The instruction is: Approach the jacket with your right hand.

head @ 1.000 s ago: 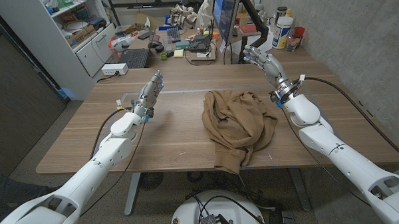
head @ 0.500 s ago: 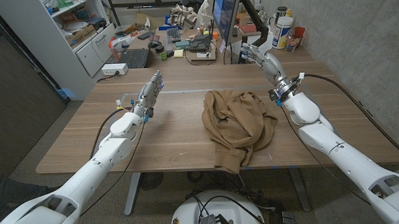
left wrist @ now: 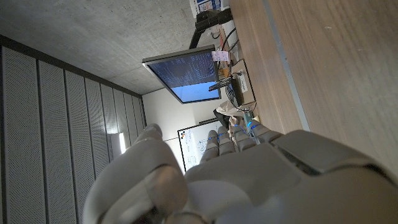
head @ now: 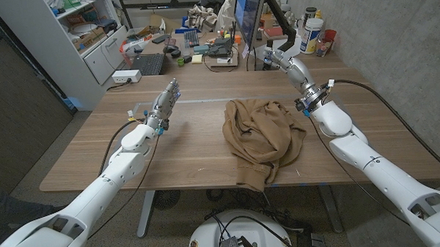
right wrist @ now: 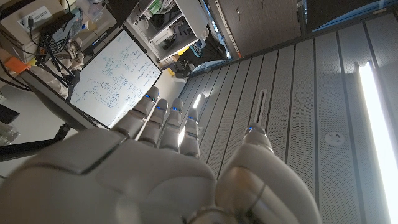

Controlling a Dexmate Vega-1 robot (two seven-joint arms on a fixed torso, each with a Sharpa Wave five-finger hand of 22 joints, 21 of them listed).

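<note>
A crumpled tan jacket lies on the wooden table right of centre, one part hanging over the near edge. My right hand is raised above the table's far right, behind and to the right of the jacket, fingers stretched out and apart, holding nothing. In the right wrist view the palm side of that hand points up towards the ceiling and a whiteboard. My left hand stands on the left side of the table, fingers extended, holding nothing. Its palm side shows in the left wrist view.
A cluttered desk with a monitor, keyboard and bottles stands behind the table. White shelving is at the far left. A concrete wall runs along the right.
My right hand has risen and drifted slightly back and left, away from the jacket. The left arm and the jacket are unchanged.
</note>
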